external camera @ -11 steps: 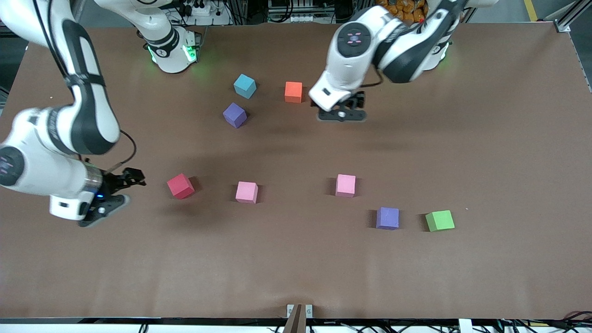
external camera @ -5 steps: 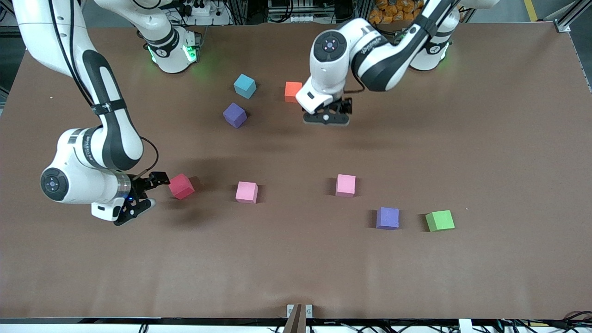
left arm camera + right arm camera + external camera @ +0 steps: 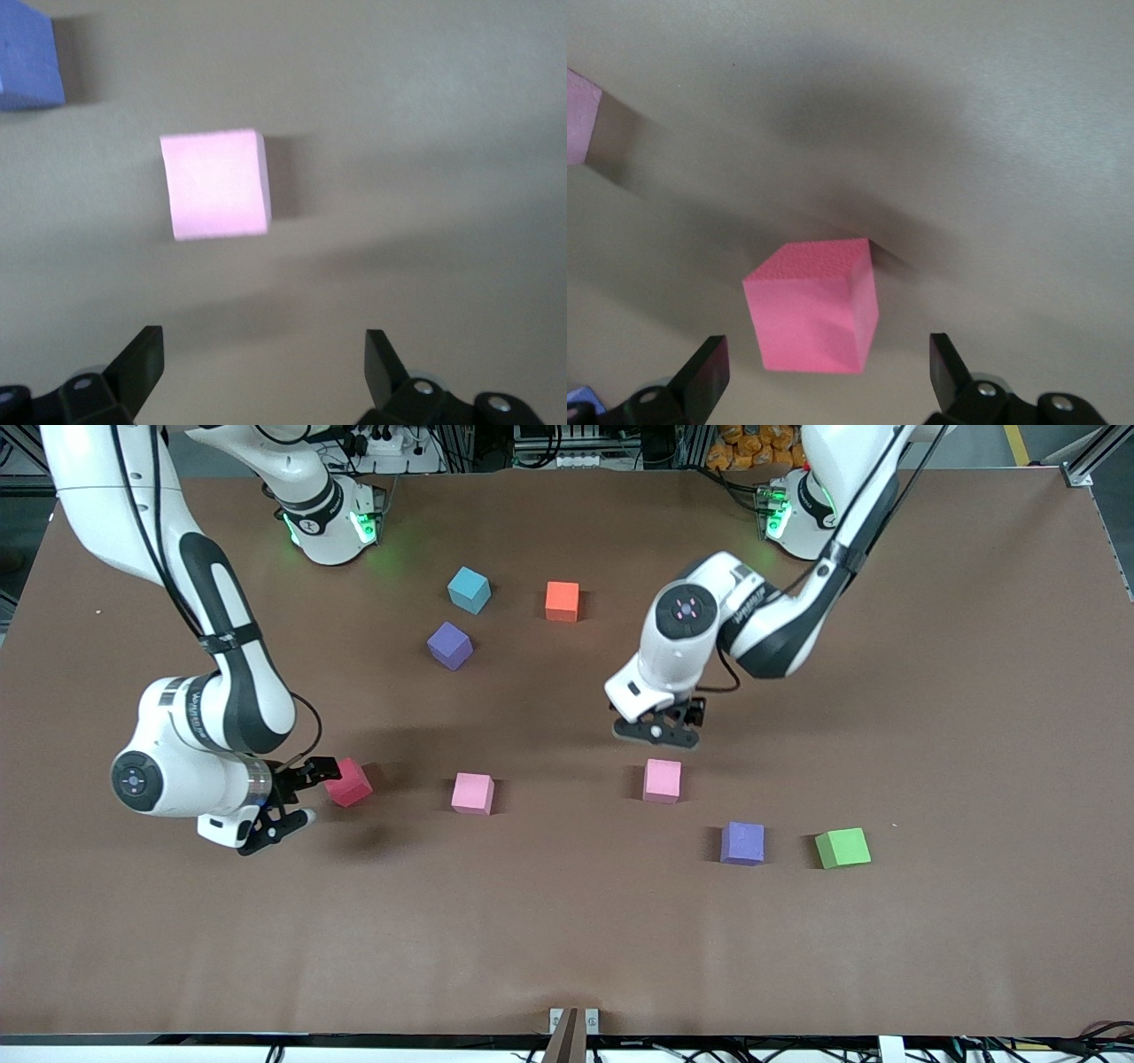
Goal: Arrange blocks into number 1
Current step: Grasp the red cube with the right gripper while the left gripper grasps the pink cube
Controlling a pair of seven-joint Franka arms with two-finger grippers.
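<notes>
Eight blocks lie apart on the brown table. A red block (image 3: 347, 782) (image 3: 813, 305) sits just at the mouth of my right gripper (image 3: 306, 794) (image 3: 828, 372), which is open, still well above the table and not touching it. Toward the left arm's end follow a light pink block (image 3: 472, 793) and a second pink block (image 3: 663, 780) (image 3: 217, 184). My left gripper (image 3: 657, 732) (image 3: 264, 363) hangs open and empty over bare table beside that second pink block. A blue-violet block (image 3: 742, 843) (image 3: 27, 57) and a green block (image 3: 842, 848) lie nearer the camera. Cyan (image 3: 469, 590), orange (image 3: 562, 600) and purple (image 3: 449, 645) blocks lie near the bases.
The brown table (image 3: 567, 921) stretches wide and bare nearer the camera. A small metal bracket (image 3: 573, 1020) sits at its front edge. Both robot bases stand along the edge by the cyan and orange blocks.
The left gripper has moved away from the orange block to beside the second pink block. The right gripper has moved in toward the red block. No block has moved.
</notes>
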